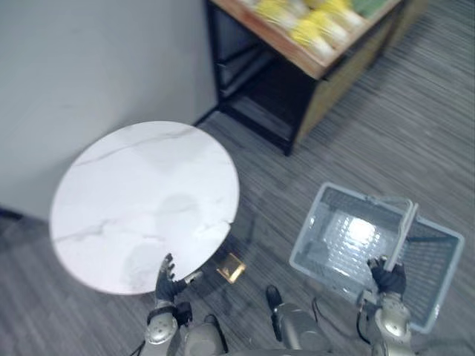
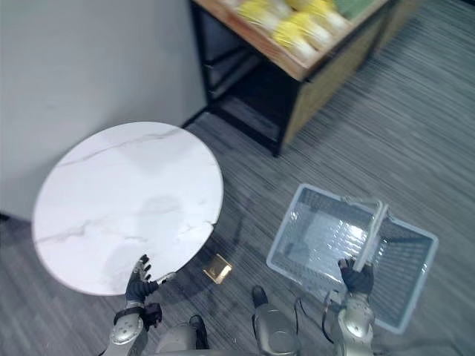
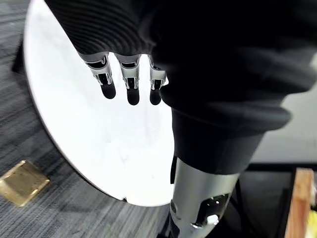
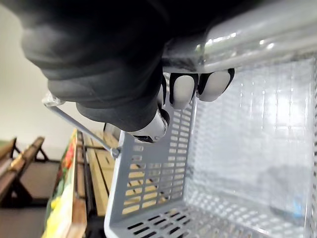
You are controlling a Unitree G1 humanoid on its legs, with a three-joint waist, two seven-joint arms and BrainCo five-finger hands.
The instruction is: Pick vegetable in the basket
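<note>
The basket is pale grey plastic with walls and floor pierced in a fine grid, sitting low on my right side over the striped grey carpet. Its slim bar handle stands raised across the top. The vegetables, yellow lumps with some green beside them, lie on a wooden shelf well apart from the basket, against the wall.

My right hand is wrapped around the handle. In the right wrist view my fingers curl tightly over the bar, their tips tucked underneath.

My left hand hovers at the near edge of the round white marble table, fingers straight and slightly spread, holding nothing. A small brass block lies on the carpet between the table and the basket.
</note>
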